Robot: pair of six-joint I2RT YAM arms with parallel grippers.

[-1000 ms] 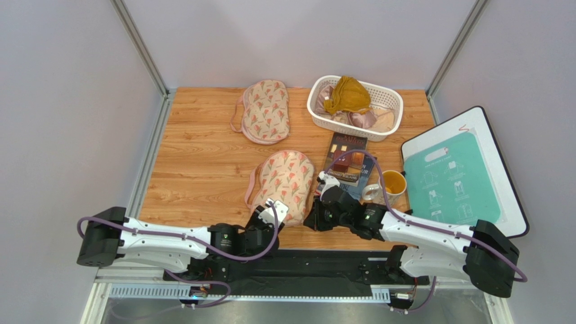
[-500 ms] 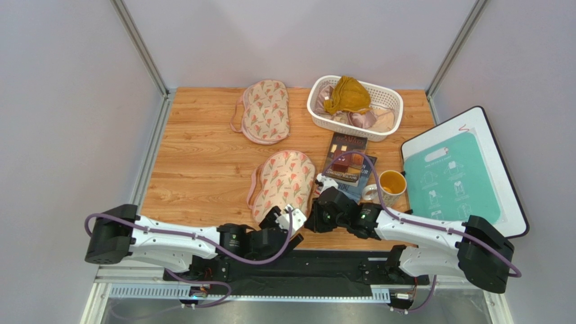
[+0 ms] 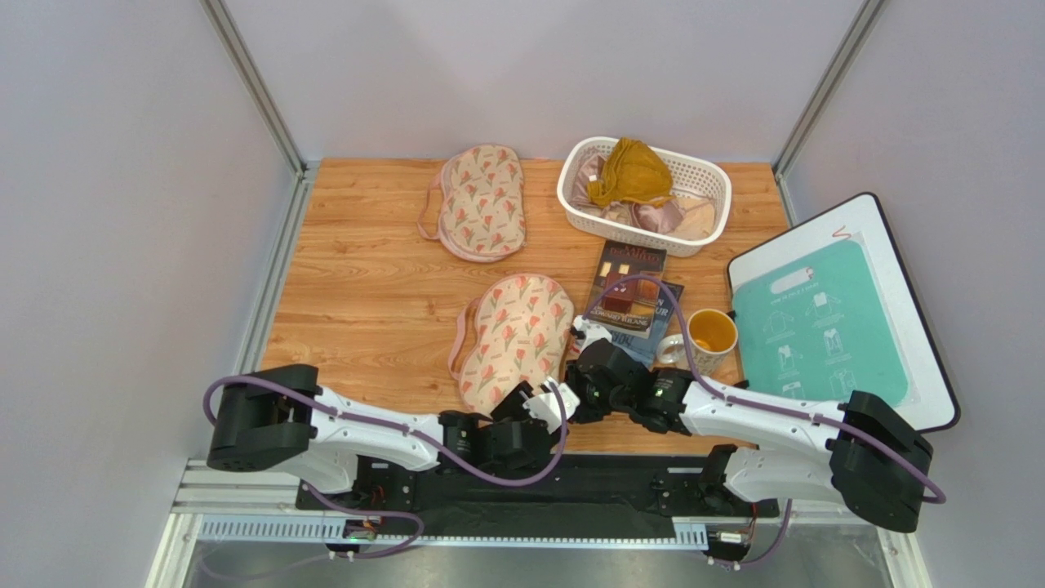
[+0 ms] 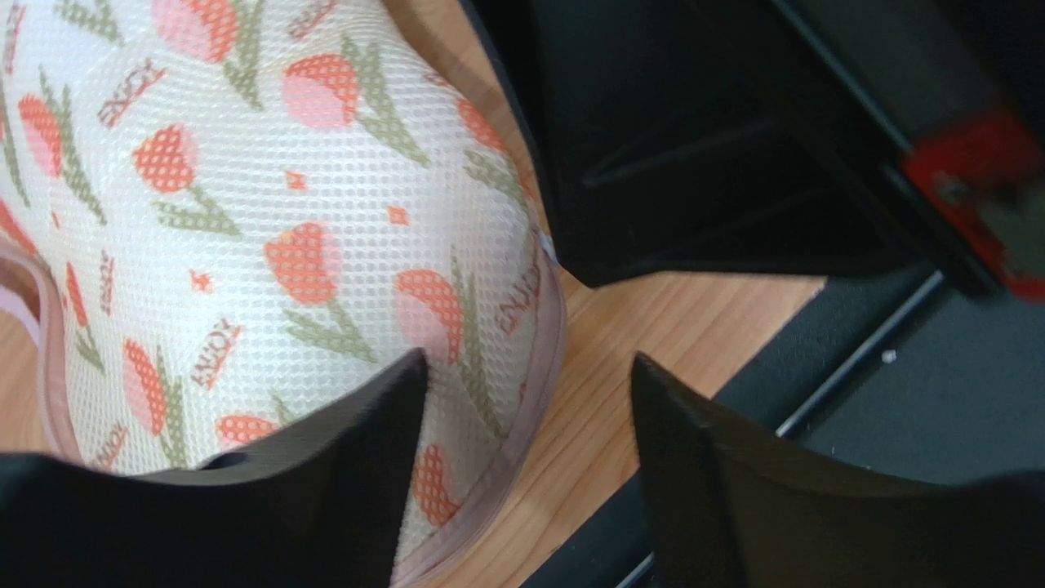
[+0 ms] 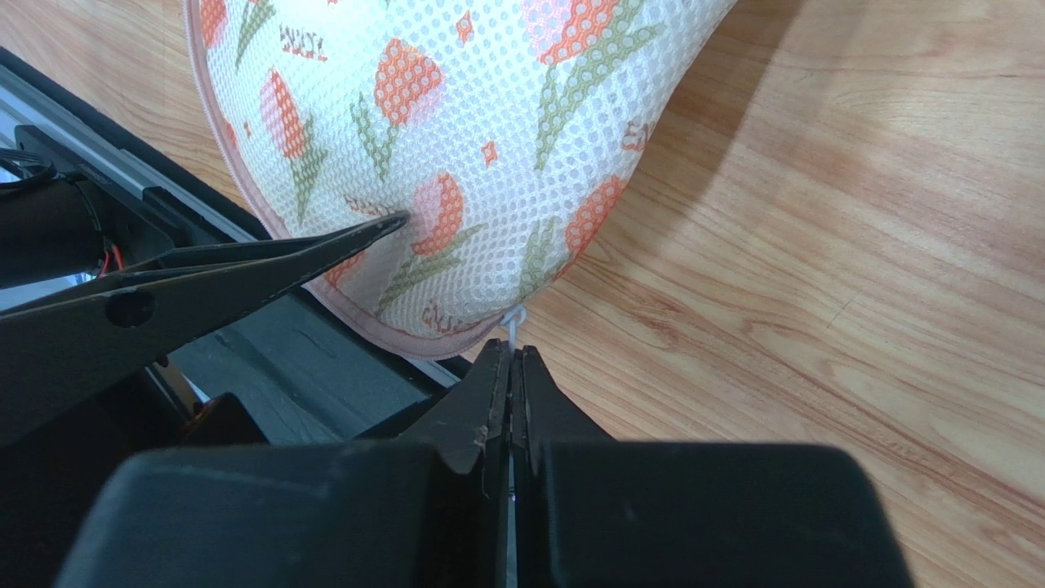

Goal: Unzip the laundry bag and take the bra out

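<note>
The near laundry bag [image 3: 513, 333], beige with red-pink flowers and pink trim, lies near the table's front edge. It fills part of the left wrist view [image 4: 270, 221] and the right wrist view [image 5: 491, 135]. My right gripper [image 3: 579, 371] is at the bag's near right end, its jaws shut [image 5: 510, 358] on a small white zip pull [image 5: 514, 324]. My left gripper [image 3: 541, 404] is open [image 4: 528, 380], one finger over the bag's near edge and the other over the wood. A second, like bag [image 3: 482, 200] lies at the back. The bra is hidden.
A white basket [image 3: 577, 186] at the back right holds a mustard garment [image 3: 628, 172] and a pinkish satin garment [image 3: 656, 216]. A book [image 3: 628, 288], a yellow mug [image 3: 711, 333] and a white-and-teal board [image 3: 828, 321] lie to the right.
My left arm has swung right along the front edge, bringing its gripper to the bag's near end beside the right gripper. The right gripper has hardly moved.
</note>
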